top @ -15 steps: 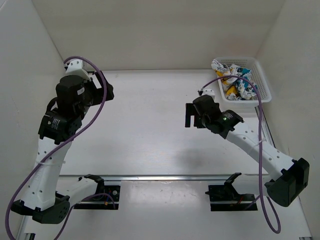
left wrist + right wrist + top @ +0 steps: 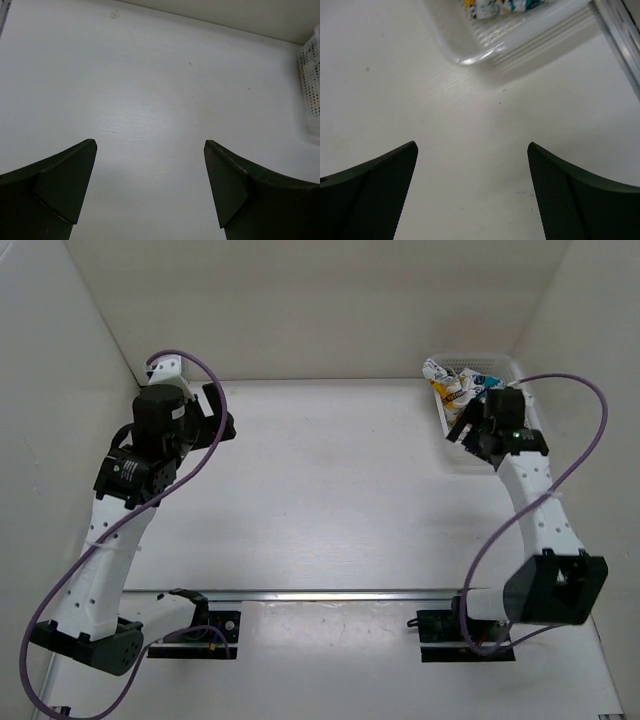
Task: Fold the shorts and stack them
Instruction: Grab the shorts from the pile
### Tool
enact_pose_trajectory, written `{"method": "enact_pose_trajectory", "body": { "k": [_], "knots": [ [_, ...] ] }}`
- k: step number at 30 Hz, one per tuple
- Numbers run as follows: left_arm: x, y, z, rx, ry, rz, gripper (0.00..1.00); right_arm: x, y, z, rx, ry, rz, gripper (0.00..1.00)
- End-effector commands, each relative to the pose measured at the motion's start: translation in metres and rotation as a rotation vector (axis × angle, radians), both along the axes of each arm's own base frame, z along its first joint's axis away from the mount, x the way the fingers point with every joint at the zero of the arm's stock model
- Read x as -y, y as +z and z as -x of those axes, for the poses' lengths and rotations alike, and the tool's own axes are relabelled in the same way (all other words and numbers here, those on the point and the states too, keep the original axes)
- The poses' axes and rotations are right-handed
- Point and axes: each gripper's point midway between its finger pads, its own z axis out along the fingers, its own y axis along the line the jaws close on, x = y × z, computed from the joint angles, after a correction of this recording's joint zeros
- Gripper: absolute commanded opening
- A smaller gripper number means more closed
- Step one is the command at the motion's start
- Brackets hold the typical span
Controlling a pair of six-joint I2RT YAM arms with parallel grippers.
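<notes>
The shorts (image 2: 452, 386), white with yellow and teal patches and black lettering, lie crumpled in a white mesh basket (image 2: 500, 361) at the back right. My right gripper (image 2: 463, 432) hovers at the basket's near left corner, open and empty. In the right wrist view the gripper (image 2: 471, 150) is over bare table. The basket's corner (image 2: 485, 47) is just ahead, and a bit of the shorts (image 2: 495, 6) shows at the top edge. My left gripper (image 2: 222, 421) is open and empty at the back left. It is also over bare table in the left wrist view (image 2: 150, 145).
White walls close in the table on the left, back and right. The basket's mesh side (image 2: 312, 75) shows at the right edge of the left wrist view. A metal rail (image 2: 320, 593) runs across the near edge by the arm bases.
My right arm has swung from the middle of the table back and right to the basket's corner. My left arm has shifted slightly right and toward the back.
</notes>
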Motion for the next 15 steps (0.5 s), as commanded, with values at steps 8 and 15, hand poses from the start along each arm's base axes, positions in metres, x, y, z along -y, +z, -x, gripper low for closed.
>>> {"method": "enact_pose_trajectory", "body": {
  "k": [8,15],
  "knots": [
    [0.013,-0.049,-0.025,-0.158,-0.033,0.012,1.00,0.092,-0.006,-0.105,-0.004,-0.184,-0.127,0.99],
    [0.008,-0.065,-0.050,-0.208,0.018,-0.025,1.00,0.114,-0.051,-0.195,-0.034,-0.188,-0.137,0.99]
  ]
}}
